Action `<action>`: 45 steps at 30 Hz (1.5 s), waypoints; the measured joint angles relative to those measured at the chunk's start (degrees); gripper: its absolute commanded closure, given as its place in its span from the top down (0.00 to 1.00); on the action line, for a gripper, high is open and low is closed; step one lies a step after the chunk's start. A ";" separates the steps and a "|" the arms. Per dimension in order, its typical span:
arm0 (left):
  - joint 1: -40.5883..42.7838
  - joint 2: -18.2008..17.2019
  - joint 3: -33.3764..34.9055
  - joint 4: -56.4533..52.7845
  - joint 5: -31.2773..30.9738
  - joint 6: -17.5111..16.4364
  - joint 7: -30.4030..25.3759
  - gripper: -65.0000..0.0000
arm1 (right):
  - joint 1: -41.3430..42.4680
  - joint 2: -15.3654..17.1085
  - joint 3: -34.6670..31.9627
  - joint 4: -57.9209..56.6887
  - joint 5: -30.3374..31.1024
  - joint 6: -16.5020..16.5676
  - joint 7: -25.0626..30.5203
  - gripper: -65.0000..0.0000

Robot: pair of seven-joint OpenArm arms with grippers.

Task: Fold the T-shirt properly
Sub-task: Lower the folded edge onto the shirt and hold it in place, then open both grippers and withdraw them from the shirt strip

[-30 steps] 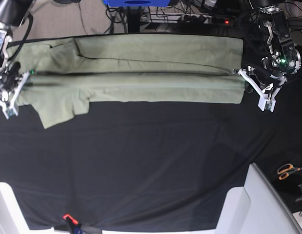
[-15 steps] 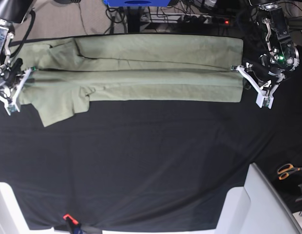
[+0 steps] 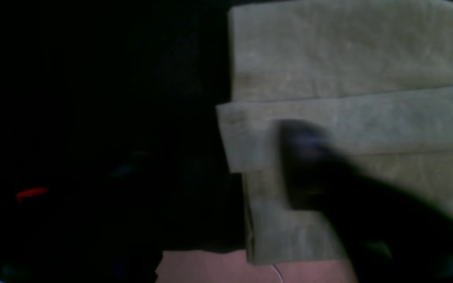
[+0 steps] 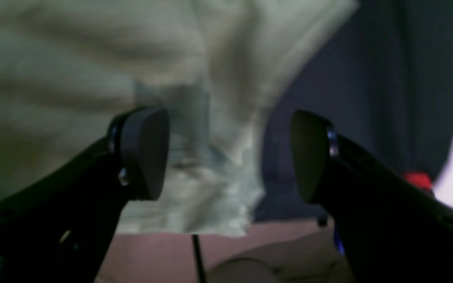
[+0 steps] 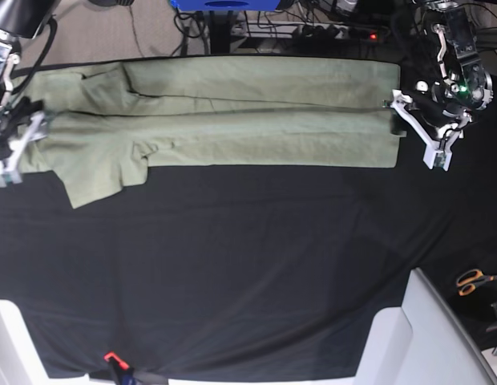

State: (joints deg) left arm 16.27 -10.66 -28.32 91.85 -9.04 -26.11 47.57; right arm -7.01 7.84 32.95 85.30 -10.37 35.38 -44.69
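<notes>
The pale green T-shirt [image 5: 232,120] lies folded lengthwise in a long band along the far edge of the black cloth [image 5: 248,265], one sleeve sticking out toward the front at the left. My right gripper [image 5: 12,148] hovers at the shirt's left end. In the right wrist view it [image 4: 226,157] stands open over a crumpled hem of the T-shirt [image 4: 73,59], holding nothing. My left gripper [image 5: 417,132] is at the shirt's right end. In the left wrist view one blurred dark finger [image 3: 309,157] lies over the layered edge of the T-shirt [image 3: 348,59]; the other is lost in the dark.
Orange-handled scissors [image 5: 473,281] lie at the right edge. A white bin [image 5: 425,337] stands at the front right and a white surface [image 5: 12,345] at the front left. A small red-orange clip [image 5: 112,358] sits at the cloth's front edge. Cables run behind the table.
Both grippers have opened and let go of the shirt's ends. The raised middle fold has settled flat. Both grippers have drawn slightly away toward the far side.
</notes>
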 measured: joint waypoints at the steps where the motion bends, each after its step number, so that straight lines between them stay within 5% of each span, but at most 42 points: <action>1: -0.04 0.26 -1.44 0.63 -0.13 -0.24 0.28 0.85 | -0.04 -0.22 0.98 1.11 -0.44 -1.03 -0.46 0.69; 4: -1.05 0.68 -9.86 4.22 -0.85 -0.20 0.07 0.99 | -0.20 -1.18 3.26 6.49 -0.26 -1.60 -0.52 0.69; 8: -4.61 -0.28 -17.84 7.54 -0.11 0.35 -0.04 1.00 | 0.31 -2.40 3.69 12.52 0.26 -1.75 0.17 0.65; 10: -4.83 0.04 -19.43 7.76 -0.66 0.09 -0.15 1.00 | 0.61 -3.69 3.58 12.22 2.49 -0.39 0.72 0.58; 12: -3.96 0.61 -19.23 7.34 -0.44 -0.07 0.13 0.98 | 0.76 -3.89 3.58 10.08 4.72 2.99 3.08 0.39; 15: -3.76 1.62 -20.02 4.59 -0.39 -0.02 0.22 0.67 | 3.30 -4.17 3.96 3.76 4.20 4.68 3.50 0.00; 18: -3.80 1.90 -20.02 0.46 -0.39 -4.48 0.11 0.03 | 5.57 -3.06 4.09 -3.06 4.81 4.52 4.85 0.04; 19: -3.85 2.12 -20.81 -0.50 -0.76 -5.86 0.20 0.00 | 5.73 -2.71 4.09 -4.55 4.83 4.55 4.96 0.02; 30: -1.95 1.95 -27.32 -1.16 -0.20 -13.42 -0.13 0.00 | 9.57 3.85 4.17 -21.20 4.50 4.61 14.14 0.00; 34: -1.99 1.77 -29.40 -1.18 0.02 -13.42 0.02 0.00 | 9.99 5.64 4.17 -25.57 4.42 4.57 16.85 0.00; 38: -1.99 1.90 -29.75 -1.18 0.02 -13.44 0.07 0.00 | 9.94 6.43 3.87 -27.30 4.24 -1.14 21.99 0.00; 45: -1.99 1.88 -29.68 -1.18 -0.04 -13.44 0.02 0.00 | 8.74 5.11 4.13 -20.37 4.11 -2.16 23.47 0.00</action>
State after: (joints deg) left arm 14.28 -8.78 -58.00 90.67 -9.08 -39.55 47.59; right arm 1.74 12.95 37.08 64.93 -6.26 33.21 -21.21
